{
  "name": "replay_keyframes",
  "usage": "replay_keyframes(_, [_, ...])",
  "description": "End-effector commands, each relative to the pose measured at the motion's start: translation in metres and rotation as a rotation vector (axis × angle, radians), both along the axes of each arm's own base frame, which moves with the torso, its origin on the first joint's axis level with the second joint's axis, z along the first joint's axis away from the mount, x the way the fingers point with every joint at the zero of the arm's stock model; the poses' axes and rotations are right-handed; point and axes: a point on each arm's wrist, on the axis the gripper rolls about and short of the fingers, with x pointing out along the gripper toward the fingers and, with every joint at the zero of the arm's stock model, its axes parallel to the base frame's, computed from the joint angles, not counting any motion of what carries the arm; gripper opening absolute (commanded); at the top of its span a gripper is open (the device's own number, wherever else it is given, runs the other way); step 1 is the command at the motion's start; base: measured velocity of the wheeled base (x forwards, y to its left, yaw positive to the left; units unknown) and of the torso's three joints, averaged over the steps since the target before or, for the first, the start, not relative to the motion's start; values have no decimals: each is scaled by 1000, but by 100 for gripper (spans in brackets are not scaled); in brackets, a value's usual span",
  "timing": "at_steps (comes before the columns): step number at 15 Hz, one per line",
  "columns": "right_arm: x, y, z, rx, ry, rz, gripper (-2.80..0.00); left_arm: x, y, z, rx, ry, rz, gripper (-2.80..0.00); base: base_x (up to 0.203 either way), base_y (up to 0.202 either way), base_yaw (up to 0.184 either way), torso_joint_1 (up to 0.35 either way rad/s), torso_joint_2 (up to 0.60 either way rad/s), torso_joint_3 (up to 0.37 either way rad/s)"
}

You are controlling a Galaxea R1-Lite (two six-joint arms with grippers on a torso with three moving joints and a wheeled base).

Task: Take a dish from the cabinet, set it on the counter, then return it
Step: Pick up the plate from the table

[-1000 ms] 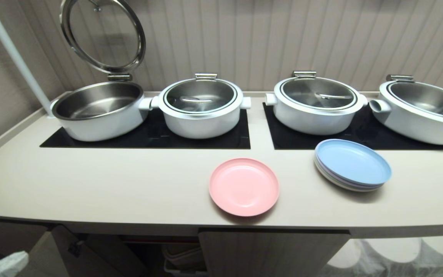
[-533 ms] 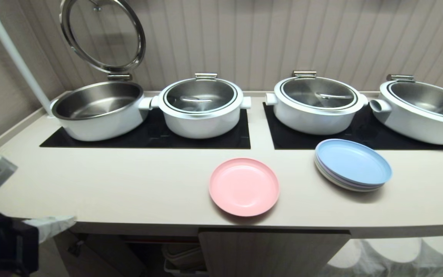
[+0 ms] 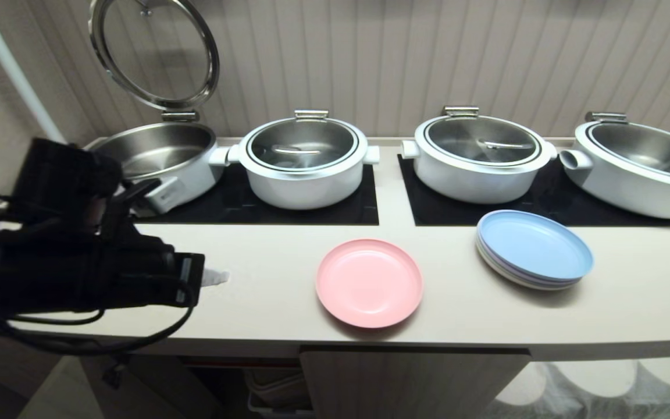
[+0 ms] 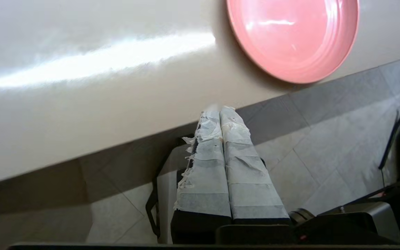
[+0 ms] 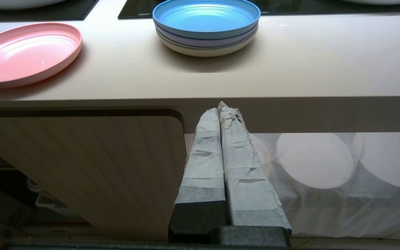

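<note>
The pink dish [image 3: 369, 283] lies flat on the cream counter [image 3: 265, 302], close to its front edge. My left gripper [image 3: 216, 277] hovers over the counter to the left of the dish, apart from it, pointing toward it. In the left wrist view its taped fingers [image 4: 207, 146] press together with nothing between them, the gripper [image 4: 219, 109] at the counter's edge and the dish [image 4: 292, 38] ahead. My right gripper [image 5: 221, 106] is shut and empty, below the counter's front edge [image 5: 290, 111], beside the cabinet door [image 5: 82, 166]. The cabinet [image 3: 410, 384] sits under the counter.
A stack of plates with a pale blue one on top [image 3: 534, 247] sits right of the dish. Several white pots [image 3: 303, 163] stand on black cooktop panels [image 3: 323, 218] at the back; the leftmost has its lid [image 3: 154, 52] raised. Left of the door the cabinet stands open [image 3: 207, 384].
My left arm has come up from the lower left into the head view and swung over the counter toward the dish, gripper still shut. The dish and plates have not moved.
</note>
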Motion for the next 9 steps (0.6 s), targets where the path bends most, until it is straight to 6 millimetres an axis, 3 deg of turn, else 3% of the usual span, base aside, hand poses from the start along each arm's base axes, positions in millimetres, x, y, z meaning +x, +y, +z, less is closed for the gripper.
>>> replay_keyframes(1, [0, 0, 0, 1, 0, 0, -280, 40, -30, -19, 30, 81, -44, -280, 0, 0, 0, 0, 0, 0])
replay_keyframes(6, [0, 0, 0, 1, 0, -1, -280, 87, -74, -27, 69, 135, -43, -280, 0, 0, 0, 0, 0, 0])
replay_keyframes(9, [0, 0, 0, 1, 0, 0, -280, 97, -98, -31, 122, 159, -22, -280, 0, 0, 0, 0, 0, 0])
